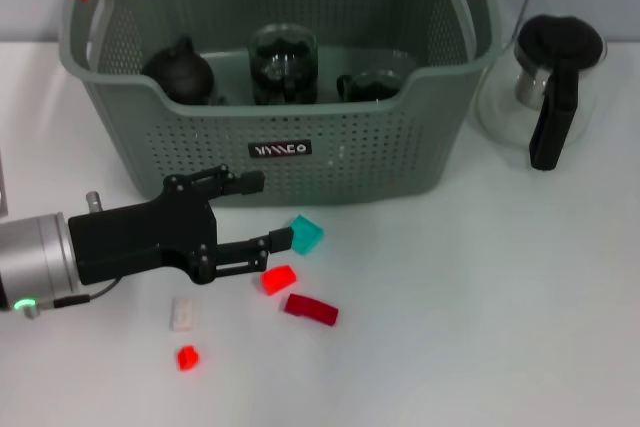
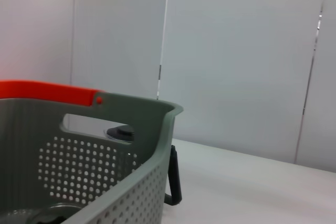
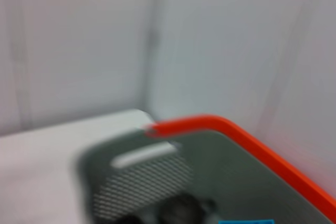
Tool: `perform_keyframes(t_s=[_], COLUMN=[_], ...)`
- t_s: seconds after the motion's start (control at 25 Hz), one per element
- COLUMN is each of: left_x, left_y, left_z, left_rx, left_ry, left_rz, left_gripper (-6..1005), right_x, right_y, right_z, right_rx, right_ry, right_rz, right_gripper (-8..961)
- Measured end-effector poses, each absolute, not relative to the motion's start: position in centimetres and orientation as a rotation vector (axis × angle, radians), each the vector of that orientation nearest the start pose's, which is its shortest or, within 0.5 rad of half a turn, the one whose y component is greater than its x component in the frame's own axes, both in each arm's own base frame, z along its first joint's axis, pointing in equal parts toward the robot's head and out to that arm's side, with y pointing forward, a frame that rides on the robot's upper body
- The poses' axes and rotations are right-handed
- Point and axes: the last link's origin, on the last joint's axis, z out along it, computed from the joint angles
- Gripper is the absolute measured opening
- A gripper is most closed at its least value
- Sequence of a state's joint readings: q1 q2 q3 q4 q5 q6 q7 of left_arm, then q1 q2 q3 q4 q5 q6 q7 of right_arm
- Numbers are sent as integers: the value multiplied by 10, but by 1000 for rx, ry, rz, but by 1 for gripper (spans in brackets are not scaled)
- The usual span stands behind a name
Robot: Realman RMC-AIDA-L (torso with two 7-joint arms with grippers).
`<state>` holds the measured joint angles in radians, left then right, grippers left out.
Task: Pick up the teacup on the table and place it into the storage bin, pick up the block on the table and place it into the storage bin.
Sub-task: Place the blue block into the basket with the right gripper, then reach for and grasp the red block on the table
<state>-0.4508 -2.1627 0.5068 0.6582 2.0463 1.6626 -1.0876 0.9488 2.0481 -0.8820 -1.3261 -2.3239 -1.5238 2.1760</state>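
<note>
teal translucent plastic block (image 1: 306,233) lying on the white table (image 1: 480,297), just before the large grey-green perforated storage bin (image 1: 330,162) with orange-red handles. well below the lower fingertip of the left gripper (image 1: 266,210), whose black fingers stand apart, nothing clamped between them. just beside: an orange-red block (image 1: 278,279), a dark red bar (image 1: 311,309), a white piece (image 1: 183,314) and a small red block (image 1: 187,357). inside the bin, dark glassware, probably including the teacup. off to the right, a glass teapot (image 1: 545,82) with black handle. right gripper unseen, fingers untold. judged: block-picking step under way; next, drawing the left gripper back from the teal block, still open.
</note>
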Motion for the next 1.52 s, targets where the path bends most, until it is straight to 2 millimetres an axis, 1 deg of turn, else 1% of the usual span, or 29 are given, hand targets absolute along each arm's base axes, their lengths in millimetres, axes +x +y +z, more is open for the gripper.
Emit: perform_keyframes(t_s=[0.08, 0.16, 0.36, 0.6, 0.72, 0.8, 0.92, 1.0, 1.04, 1.12, 1.16, 1.2, 1.24, 1.36, 1.52], left_x=[-273, -274, -275, -274, -274, -275, -278, -281, -283, -284, -285, -286, -286, -288, -289], left_y=[293, 292, 291, 291, 291, 290, 288, 287, 287, 286, 286, 286, 286, 286, 286], left_z=[-14, -14, -14, -15, -15, -15, -16, -16, -16, -15, -15, -14, -14, -12, -12], left_rx=[-2652, -2652, -2651, -2653, -2654, -2660, -2675, -2684, -2686, -2688, -2690, -2691, -2695, -2708, -2708], left_ry=[-403, -406, -410, -409, -409, -409, -417, -422, -425, -425, -424, -423, -420, -418, -417], left_rz=[-827, -827, -826, -828, -828, -820, -787, -762, -753, -739, -732, -727, -716, -688, -684], left_gripper=[705, 705, 704, 703, 703, 702, 702, 702, 701, 701, 701, 701, 701, 700, 700], right_x=[53, 58, 65, 68, 68, 69, 75, 85, 91, 101, 107, 110, 115, 125, 132], right_y=[443, 450, 453, 450, 436, 416, 381, 362, 352, 340, 332, 330, 326, 325, 334], right_z=[79, 73, 65, 69, 73, 77, 81, 80, 78, 71, 62, 56, 46, 15, -30], right_rx=[-2629, -2616, -2588, -2580, -2633, -2723, -2890, -2979, -3026, -3091, -3135, -3153, -3183, -3230, -3245], right_ry=[386, 410, 394, 383, 323, 247, 150, 123, 121, 123, 127, 132, 137, 162, 195], right_rz=[185, 148, 78, 92, 142, 212, 281, 263, 237, 181, 135, 105, 49, -104, -222], right_gripper=[511, 518, 536, 750, 809, 849, 908, 947, 947, 947, 947, 947, 946, 946, 946])
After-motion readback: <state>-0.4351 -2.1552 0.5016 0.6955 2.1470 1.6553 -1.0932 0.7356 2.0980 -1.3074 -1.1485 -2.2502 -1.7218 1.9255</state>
